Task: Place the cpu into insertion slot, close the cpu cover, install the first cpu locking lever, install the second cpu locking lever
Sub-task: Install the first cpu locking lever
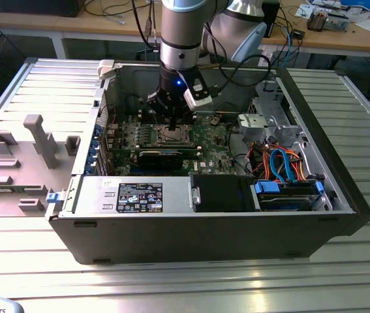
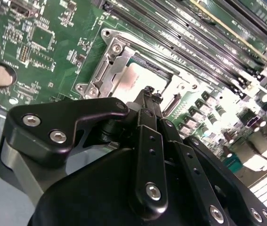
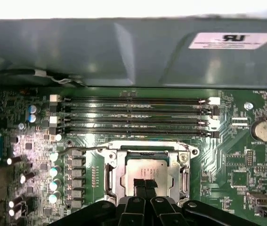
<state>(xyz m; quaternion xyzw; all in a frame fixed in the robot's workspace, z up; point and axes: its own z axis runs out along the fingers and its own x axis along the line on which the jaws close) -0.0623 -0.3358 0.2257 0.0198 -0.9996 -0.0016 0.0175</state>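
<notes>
Hovering low inside the open computer case (image 1: 341, 195), the gripper (image 3: 145, 183) sits directly over the insertion slot (image 3: 113, 176) on the green circuit board (image 3: 237, 160). In both wrist views its fingertips (image 2: 148, 94) are drawn together into a narrow point, nothing clamped between them, and that point is at the silvery face of the cpu (image 3: 145, 170); whether it actually touches the plate cannot be told for sure. The cpu lies flat and square in the slot, framed by the silvery metal of the cpu cover (image 3: 180, 160), which appears folded down around it, though the angle is poor. Just beside the slot run four long dark memory slots (image 3: 133, 117), parallel to one slot edge. A round coin battery (image 3: 264, 129) sits well apart on the board. In the exterior view, a bundle of orange and blue cables (image 1: 282, 163) crowds the case toward the exterior view's right, and a long black card (image 1: 165, 156) lies near the slot.
</notes>
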